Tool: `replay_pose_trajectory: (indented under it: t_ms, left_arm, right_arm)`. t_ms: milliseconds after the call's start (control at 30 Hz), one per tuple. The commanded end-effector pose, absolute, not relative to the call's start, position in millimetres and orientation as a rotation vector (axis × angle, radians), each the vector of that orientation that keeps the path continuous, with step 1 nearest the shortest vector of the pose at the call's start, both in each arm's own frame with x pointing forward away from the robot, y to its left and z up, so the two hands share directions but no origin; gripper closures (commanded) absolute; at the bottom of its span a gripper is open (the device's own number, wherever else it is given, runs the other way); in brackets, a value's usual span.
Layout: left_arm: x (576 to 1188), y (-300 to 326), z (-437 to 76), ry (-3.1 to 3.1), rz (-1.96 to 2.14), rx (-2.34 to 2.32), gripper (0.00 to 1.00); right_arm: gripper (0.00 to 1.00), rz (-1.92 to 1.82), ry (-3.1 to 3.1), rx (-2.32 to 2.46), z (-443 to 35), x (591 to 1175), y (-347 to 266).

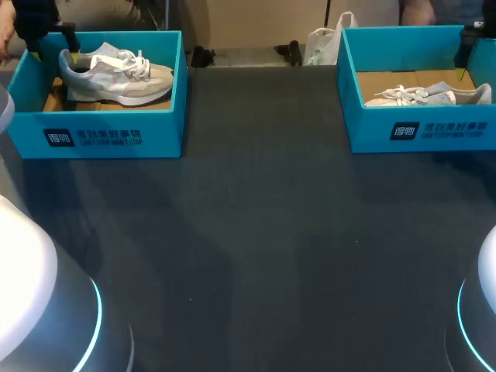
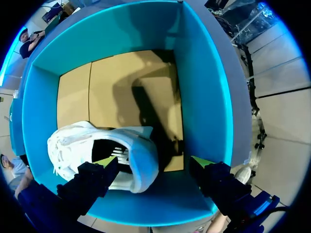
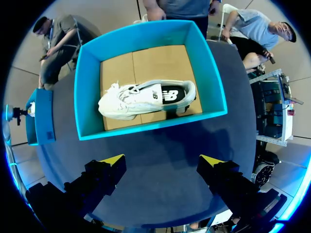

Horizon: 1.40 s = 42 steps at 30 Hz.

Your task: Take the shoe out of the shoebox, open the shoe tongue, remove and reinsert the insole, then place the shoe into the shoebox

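The left fingers (image 2: 104,162) stand wide apart inside the left shoebox (image 2: 204,97), gripping nothing. In the left wrist view one yellow tip sits right at the heel opening of the left shoe (image 2: 141,155). The other tip hangs well clear of it, near the blue wall. The heel lies between the two tips, closer to the first, and I cannot tell whether that tip touches the collar. Ahead of the fingers the shoe rests on the tan cardboard floor (image 2: 121,87) of the box, close to the nearer wall.

From the head view the left shoe (image 1: 116,77) stands upright on its sole in the left shoebox (image 1: 108,132). Its toe points toward the middle of the tabletop (image 1: 256,248) and its heel is under the dark left arm's end.

The right fingers (image 3: 114,162) are also spread open and hold nothing. They hang above the dark tabletop (image 3: 160,165), short of the right shoebox (image 3: 150,127). Ahead of them the right shoe (image 3: 146,99) stands upright on its sole on the cardboard inside that box, its length along the near wall.

In the head view the right shoebox (image 1: 418,128) sits at the far right of the tabletop, well apart from the left one, with the right shoe (image 1: 430,94) low inside it.
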State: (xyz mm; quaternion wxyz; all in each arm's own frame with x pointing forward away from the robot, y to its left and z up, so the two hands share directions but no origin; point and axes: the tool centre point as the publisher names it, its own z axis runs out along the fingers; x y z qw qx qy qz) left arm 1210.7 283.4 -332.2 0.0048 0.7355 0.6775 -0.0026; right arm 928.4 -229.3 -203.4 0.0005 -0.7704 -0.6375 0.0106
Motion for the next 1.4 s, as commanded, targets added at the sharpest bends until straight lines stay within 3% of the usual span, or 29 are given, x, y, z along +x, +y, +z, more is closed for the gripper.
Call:
replay_pose_trajectory:
  t_ms: [33,100,400,567,767,967,1133,1233,1267,1333,1367,1400]
  left_arm:
    - [1218.5,283.9,-342.8,2.140,-0.038,2.317,0.05]
    - [1218.6,282.7,-348.3,2.157,-0.033,2.317,0.10]
    - [1220.0,281.5,-365.7,2.192,-0.053,2.316,0.07]
    - [1222.4,280.2,-371.6,2.206,-0.059,2.306,0.15]
    - [1227.1,282.7,-378.1,2.228,-0.088,2.284,0.11]
    - [1230.9,282.6,-384.8,2.250,-0.097,2.277,0.24]
    - [1233.3,281.8,-388.1,2.256,-0.094,2.281,0.24]
    - [1235.0,281.4,-390.9,2.260,-0.089,2.287,0.33]
    - [1235.3,281.1,-392.7,2.264,-0.085,2.297,0.50]
    - [1235.4,281.0,-394.5,2.267,-0.084,2.302,0.56]
    - [1235.1,281.1,-395.1,2.267,-0.084,2.305,0.64]
    - [1234.7,281.3,-395.6,2.267,-0.083,2.307,0.79]
  right_arm:
    - [0.00,0.031,-2.002,-2.423,-203.5,927.2,-229.0]
    - [0.00,0.031,-2.002,-2.423,-203.5,927.2,-229.0]
    - [0.00,0.031,-2.002,-2.423,-203.5,927.2,-229.0]
    - [0.00,0.031,-2.002,-2.423,-203.5,927.2,-229.0]
    - [0.00,0.031,-2.002,-2.423,-203.5,927.2,-229.0]
    - [0.00,0.031,-2.002,-2.423,-203.5,927.2,-229.0]
    - [0.00,0.031,-2.002,-2.423,-203.5,927.2,-229.0]
    - [0.00,0.031,-2.002,-2.423,-203.5,927.2,-229.0]
    - [0.00,0.031,-2.002,-2.423,-203.5,927.2,-229.0]
    - [0.00,0.031,-2.002,-2.423,-203.5,927.2,-229.0]
    - [0.00,0.031,-2.002,-2.423,-203.5,927.2,-229.0]
    - [0.00,0.031,-2.002,-2.423,-203.5,927.2,-229.0]
